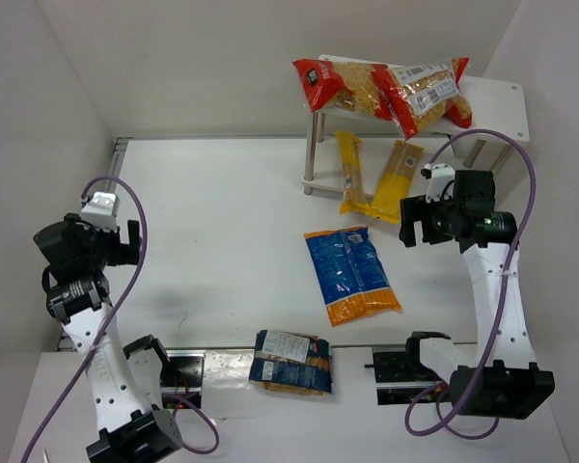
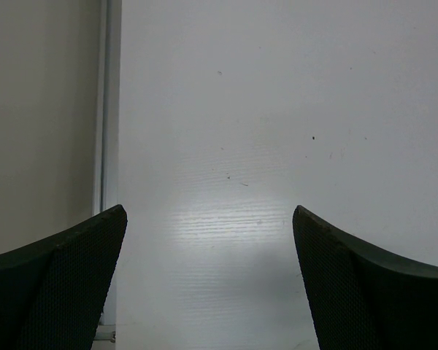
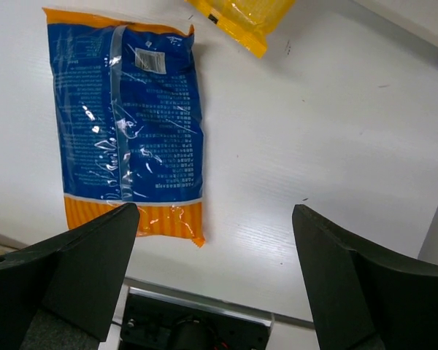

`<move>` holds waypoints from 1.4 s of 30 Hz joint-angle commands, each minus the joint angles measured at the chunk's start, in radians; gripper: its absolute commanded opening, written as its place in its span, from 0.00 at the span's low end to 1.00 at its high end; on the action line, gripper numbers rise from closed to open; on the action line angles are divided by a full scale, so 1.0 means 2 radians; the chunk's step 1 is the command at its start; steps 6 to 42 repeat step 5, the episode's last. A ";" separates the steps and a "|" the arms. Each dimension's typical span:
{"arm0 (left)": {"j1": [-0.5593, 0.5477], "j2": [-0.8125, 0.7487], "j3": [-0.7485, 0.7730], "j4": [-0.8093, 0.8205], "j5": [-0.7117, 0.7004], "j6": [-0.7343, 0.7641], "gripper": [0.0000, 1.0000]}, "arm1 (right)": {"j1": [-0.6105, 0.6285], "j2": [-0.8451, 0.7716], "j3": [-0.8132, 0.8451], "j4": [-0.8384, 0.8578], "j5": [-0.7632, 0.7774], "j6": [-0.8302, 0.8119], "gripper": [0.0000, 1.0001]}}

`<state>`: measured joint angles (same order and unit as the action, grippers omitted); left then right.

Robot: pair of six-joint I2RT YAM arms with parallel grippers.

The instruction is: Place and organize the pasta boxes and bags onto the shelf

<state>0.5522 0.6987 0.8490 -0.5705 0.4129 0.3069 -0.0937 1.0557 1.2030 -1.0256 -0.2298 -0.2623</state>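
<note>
The white shelf (image 1: pixel 497 101) stands at the back right. Two red-ended clear bags (image 1: pixel 343 85) (image 1: pixel 427 92) lie on its top board. Two yellow spaghetti packs (image 1: pixel 349 172) (image 1: pixel 398 180) lie by its front legs. The blue-and-orange bag (image 1: pixel 351 274) lies flat mid-table and also shows in the right wrist view (image 3: pixel 124 117). The small dark-blue bag (image 1: pixel 291 361) lies at the near edge. My right gripper (image 1: pixel 412 224) (image 3: pixel 215 208) is open and empty, above the table just right of the blue-and-orange bag. My left gripper (image 1: pixel 127 243) (image 2: pixel 208 211) is open and empty, over bare table at the far left.
White walls enclose the table on the left, back and right. The arm base mounts (image 1: pixel 405 371) sit along the near edge, one showing in the right wrist view (image 3: pixel 190 321). A purple cable (image 1: pixel 521 154) loops beside the shelf. A yellow pack end (image 3: pixel 241 14) shows at the right wrist view's top.
</note>
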 commanded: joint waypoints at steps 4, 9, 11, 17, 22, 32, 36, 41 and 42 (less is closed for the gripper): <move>-0.002 -0.015 -0.005 0.014 0.005 -0.016 1.00 | -0.013 0.000 -0.005 0.039 -0.009 0.008 0.95; -0.002 -0.015 -0.005 0.014 0.005 -0.016 1.00 | -0.013 0.005 -0.005 0.039 -0.009 0.008 0.95; -0.002 -0.015 -0.005 0.014 0.005 -0.016 1.00 | -0.013 0.005 -0.005 0.039 -0.009 0.008 0.95; -0.002 -0.015 -0.005 0.014 0.005 -0.016 1.00 | -0.013 0.005 -0.005 0.039 -0.009 0.008 0.95; -0.002 -0.015 -0.005 0.014 0.005 -0.016 1.00 | -0.013 0.005 -0.005 0.039 -0.009 0.008 0.95; -0.002 -0.015 -0.005 0.014 0.005 -0.016 1.00 | -0.013 0.005 -0.005 0.039 -0.009 0.008 0.95; -0.002 -0.015 -0.005 0.014 0.005 -0.016 1.00 | -0.013 0.005 -0.005 0.039 -0.009 0.008 0.95; -0.002 -0.015 -0.005 0.014 0.005 -0.016 1.00 | -0.013 0.005 -0.005 0.039 -0.009 0.008 0.95; -0.002 -0.015 -0.005 0.014 0.005 -0.016 1.00 | -0.013 0.005 -0.005 0.039 -0.009 0.008 0.95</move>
